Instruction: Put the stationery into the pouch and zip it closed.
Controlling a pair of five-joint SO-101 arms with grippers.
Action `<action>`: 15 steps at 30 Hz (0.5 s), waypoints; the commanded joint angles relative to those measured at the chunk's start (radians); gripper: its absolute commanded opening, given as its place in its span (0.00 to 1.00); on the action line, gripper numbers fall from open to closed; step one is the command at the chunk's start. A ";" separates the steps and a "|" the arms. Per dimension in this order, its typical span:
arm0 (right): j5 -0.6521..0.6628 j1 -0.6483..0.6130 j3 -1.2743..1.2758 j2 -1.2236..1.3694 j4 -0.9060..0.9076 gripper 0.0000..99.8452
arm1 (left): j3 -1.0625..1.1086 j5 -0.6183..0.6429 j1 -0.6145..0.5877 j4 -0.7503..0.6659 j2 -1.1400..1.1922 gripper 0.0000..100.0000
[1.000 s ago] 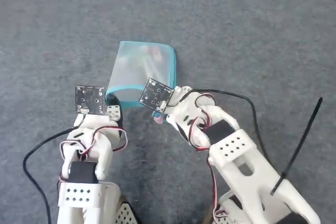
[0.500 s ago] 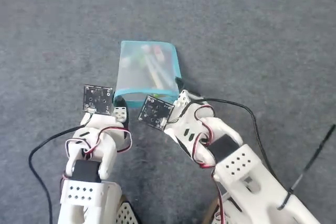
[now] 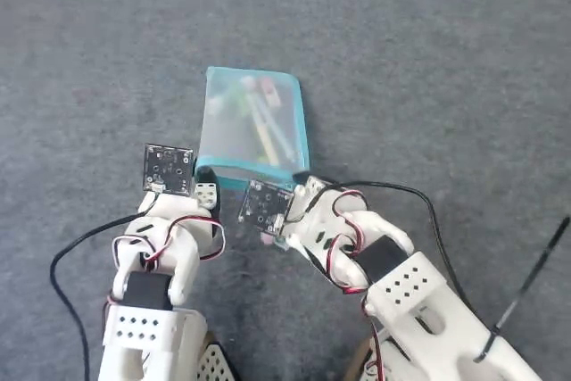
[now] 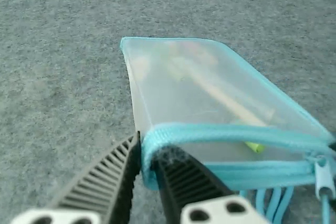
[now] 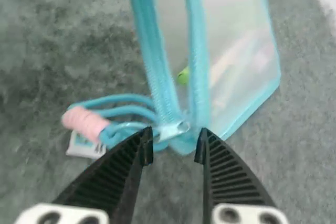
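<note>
On the grey felt-like table (image 3: pixel 446 86): a translucent, teal-edged pouch (image 3: pixel 252 127).
The left gripper (image 4: pixel 147 153) pinches its corner; the right gripper (image 5: pixel 174 135), ribbed jaws apart, straddles the slider (image 5: pixel 177 128).

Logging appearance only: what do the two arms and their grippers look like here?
Left arm and right arm: white plastic shells, black servo blocks, looped red-and-white wires, a black cable trailing from each. A small square black camera board sits on each wrist. Left gripper and right gripper: black ribbed fingers on white bases.
</note>
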 commanded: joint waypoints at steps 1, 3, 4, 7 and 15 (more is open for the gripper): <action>0.048 -0.008 -0.091 -0.111 0.179 0.16 | -0.054 -0.009 0.011 0.000 -0.020 0.01; 0.068 -0.012 -0.086 -0.150 0.211 0.16 | -0.054 -0.009 0.011 -0.002 -0.020 0.01; 0.068 -0.007 -0.072 -0.160 0.206 0.16 | -0.054 -0.009 0.011 -0.002 -0.020 0.01; 0.068 -0.008 -0.020 -0.156 0.147 0.16 | -0.054 -0.009 0.011 -0.002 -0.020 0.01; 0.038 -0.007 -0.009 -0.104 0.102 0.23 | -0.053 -0.009 0.005 0.000 -0.020 0.01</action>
